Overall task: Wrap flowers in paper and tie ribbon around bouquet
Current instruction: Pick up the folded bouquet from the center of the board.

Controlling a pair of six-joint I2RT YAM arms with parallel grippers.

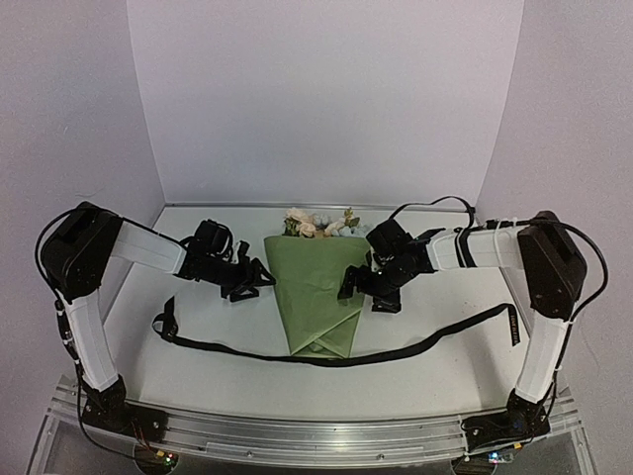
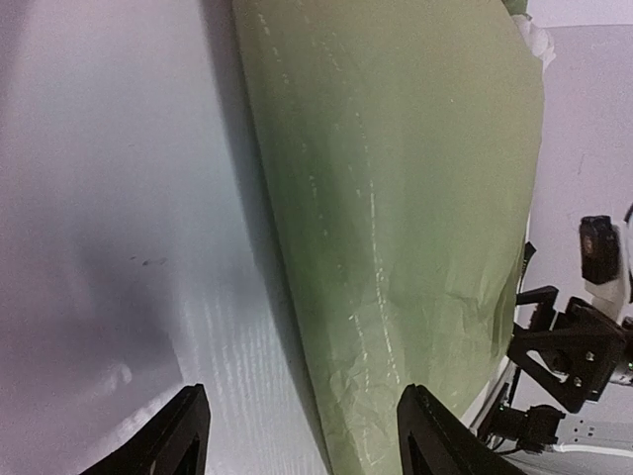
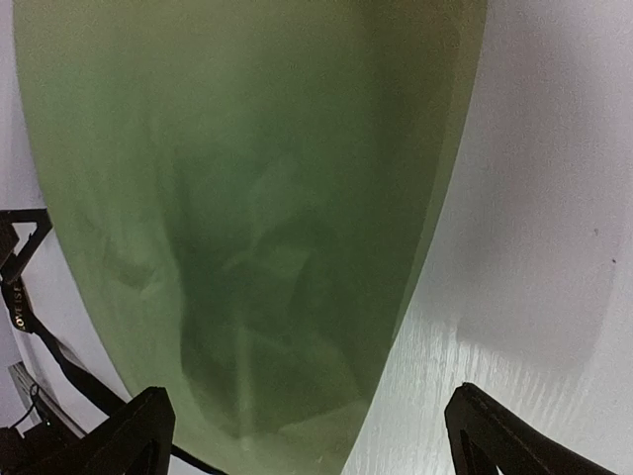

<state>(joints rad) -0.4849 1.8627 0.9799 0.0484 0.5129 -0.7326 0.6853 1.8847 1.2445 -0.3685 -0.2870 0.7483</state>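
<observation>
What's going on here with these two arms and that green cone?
Two robot arms are making up a bouquet. The flowers are already wrapped in the green paper, and the bouquet lies flat mid-table, blooms pointing away from the arms. The left hand and right hand sit open on either side of it, holding nothing. The black ribbon lies loose across the table by the bouquet's narrow tip, not yet tied.

I see a white table [image 1: 198, 371] with plain pale walls [image 1: 326, 99] standing at its far edge and both side edges. A shiny metal rail [image 1: 297, 437] runs along the near edge. The light is soft, with faint gray shadows on the table.
</observation>
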